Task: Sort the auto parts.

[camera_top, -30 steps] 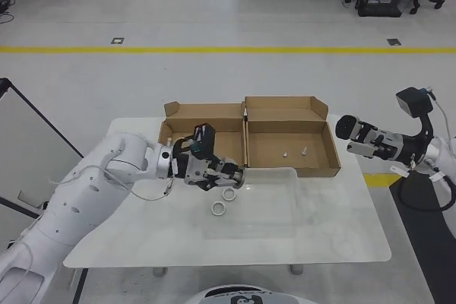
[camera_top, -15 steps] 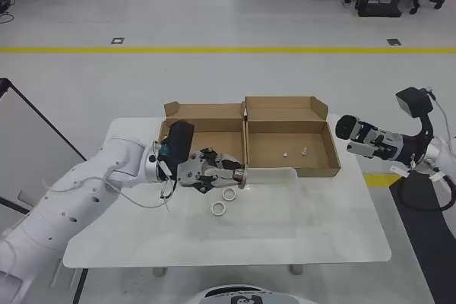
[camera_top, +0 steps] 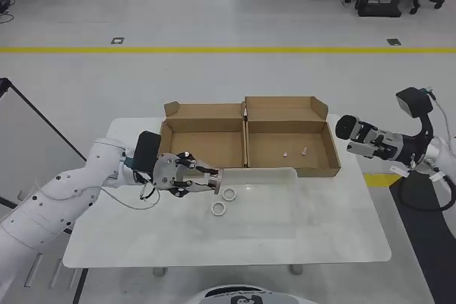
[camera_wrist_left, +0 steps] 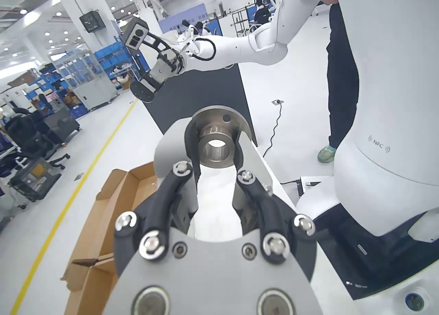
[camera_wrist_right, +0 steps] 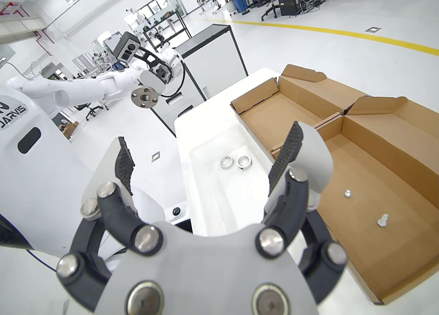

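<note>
My left gripper [camera_wrist_left: 212,153] is shut on a metal flanged hub [camera_wrist_left: 215,118] and holds it above the table's left part, next to the left cardboard box [camera_top: 205,146]. In the top view that gripper [camera_top: 211,180] and the hub [camera_top: 220,182] hang just left of two metal rings [camera_top: 229,194] [camera_top: 218,207] lying in a white tray [camera_top: 277,176]. Two small bolts [camera_top: 285,153] [camera_top: 305,150] lie in the right cardboard box [camera_top: 319,156]. My right gripper [camera_wrist_right: 205,158] is open with nothing in it, raised off the right box's far right corner [camera_top: 342,127].
The two open boxes stand side by side at the table's back. The rings [camera_wrist_right: 226,162] [camera_wrist_right: 244,162] and bolts [camera_wrist_right: 347,194] [camera_wrist_right: 381,219] lie left of the right gripper. A black-and-white cabinet [camera_top: 7,144] stands left of the table [camera_top: 334,228].
The left arm has drawn back to the left and turned its wrist, carrying the hub along the boxes' front edge. The right arm has not moved.
</note>
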Controlling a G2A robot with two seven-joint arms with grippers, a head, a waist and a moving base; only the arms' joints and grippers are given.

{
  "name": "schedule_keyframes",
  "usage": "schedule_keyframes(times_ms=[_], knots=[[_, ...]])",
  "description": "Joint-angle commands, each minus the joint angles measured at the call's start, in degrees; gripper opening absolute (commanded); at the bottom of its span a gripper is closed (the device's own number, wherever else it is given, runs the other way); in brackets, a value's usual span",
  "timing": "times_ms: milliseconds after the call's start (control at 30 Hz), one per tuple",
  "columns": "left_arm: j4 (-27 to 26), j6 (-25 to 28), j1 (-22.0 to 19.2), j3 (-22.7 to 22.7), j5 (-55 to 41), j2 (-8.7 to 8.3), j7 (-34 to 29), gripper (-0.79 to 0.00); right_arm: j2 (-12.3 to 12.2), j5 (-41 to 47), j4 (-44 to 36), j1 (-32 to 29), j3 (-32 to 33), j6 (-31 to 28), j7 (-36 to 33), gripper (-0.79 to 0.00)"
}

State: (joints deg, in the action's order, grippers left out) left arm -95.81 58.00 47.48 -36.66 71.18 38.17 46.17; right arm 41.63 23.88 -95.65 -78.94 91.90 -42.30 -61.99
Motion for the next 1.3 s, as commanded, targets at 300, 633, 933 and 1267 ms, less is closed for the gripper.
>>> schedule_keyframes(times_ms=[300,633,933,1267], knots=[[-0.01,0.0,-0.01,0.02,-0.02,0.02,0.12,-0.785,0.0,0.0,0.0,0.0,0.0,0.0,0.0,0.0],[-0.01,0.0,-0.01,0.02,-0.02,0.02,0.12,-0.785,0.0,0.0,0.0,0.0,0.0,0.0,0.0,0.0],[-0.01,0.0,-0.01,0.02,-0.02,0.02,0.12,-0.785,0.0,0.0,0.0,0.0,0.0,0.0,0.0,0.0],[-1.73,-0.29,2.76,-1.16,-8.07,0.65,0.4,-0.785,0.0,0.0,0.0,0.0,0.0,0.0,0.0,0.0]])
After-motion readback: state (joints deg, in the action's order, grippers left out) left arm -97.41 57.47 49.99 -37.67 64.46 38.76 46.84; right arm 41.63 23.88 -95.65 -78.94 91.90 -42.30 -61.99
